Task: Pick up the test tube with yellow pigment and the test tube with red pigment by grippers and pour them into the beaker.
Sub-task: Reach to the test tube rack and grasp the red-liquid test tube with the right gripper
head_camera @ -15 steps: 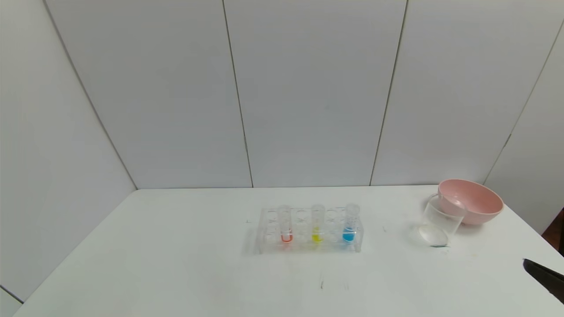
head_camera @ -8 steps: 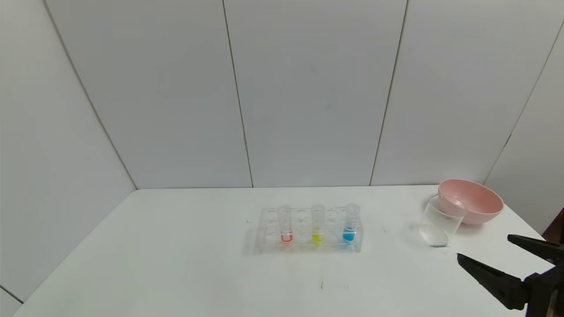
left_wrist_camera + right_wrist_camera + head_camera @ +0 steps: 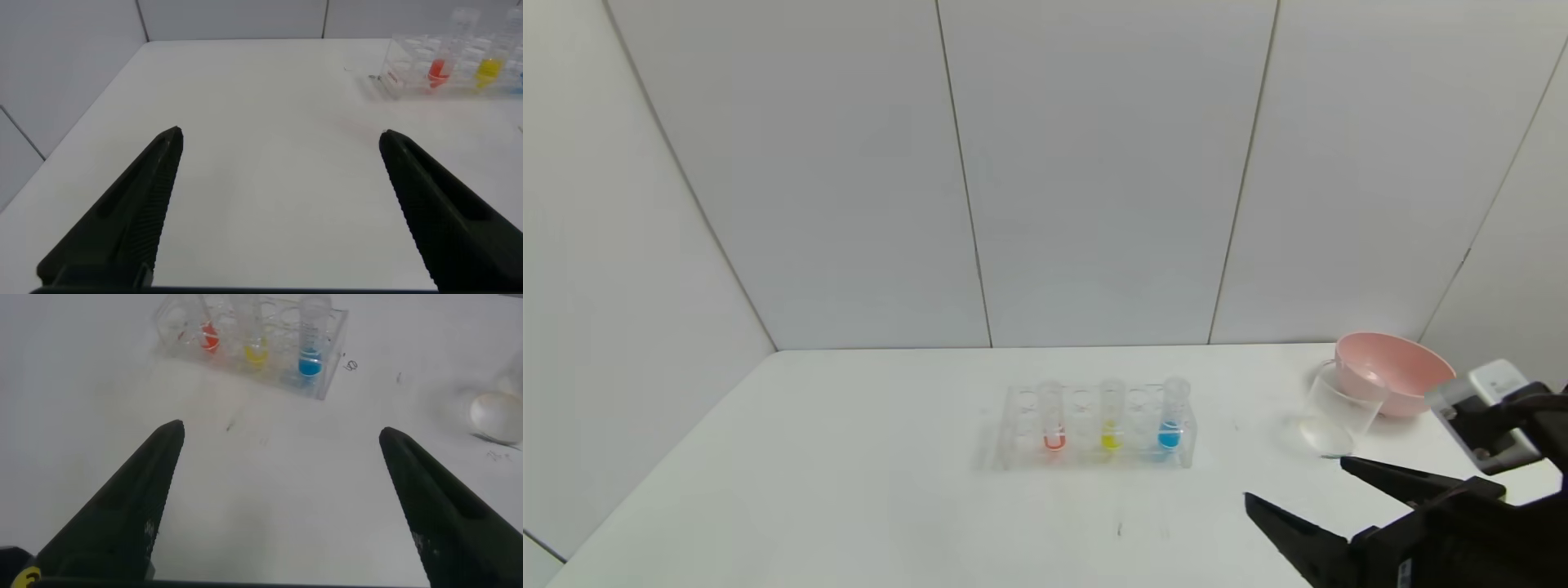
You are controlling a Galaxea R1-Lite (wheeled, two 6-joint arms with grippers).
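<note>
The test tube with red pigment [image 3: 1054,418] and the test tube with yellow pigment [image 3: 1111,415] stand upright in a clear rack [image 3: 1086,459] at mid-table, beside a blue-liquid tube [image 3: 1173,412]. The beaker [image 3: 1339,412] stands to the right, against a pink bowl [image 3: 1396,371]. My right gripper [image 3: 1296,480] hovers open and empty at the front right, between rack and beaker, apart from both. Its wrist view shows the red tube [image 3: 208,335], yellow tube [image 3: 256,349] and beaker [image 3: 494,412] ahead of the right gripper [image 3: 280,429]. My left gripper [image 3: 280,135] is open over bare table, off to the rack's left.
The white table [image 3: 849,474] is walled by grey panels behind and on both sides. The pink bowl sits at the far right corner, near the table's right edge. The rack [image 3: 396,69] has several unfilled holes. Faint dark marks [image 3: 1119,527] lie in front of it.
My right gripper has come in from the lower right edge, moving left and forward over the table toward the rack, jaws staying open. Tubes, rack, beaker and bowl have not moved.
</note>
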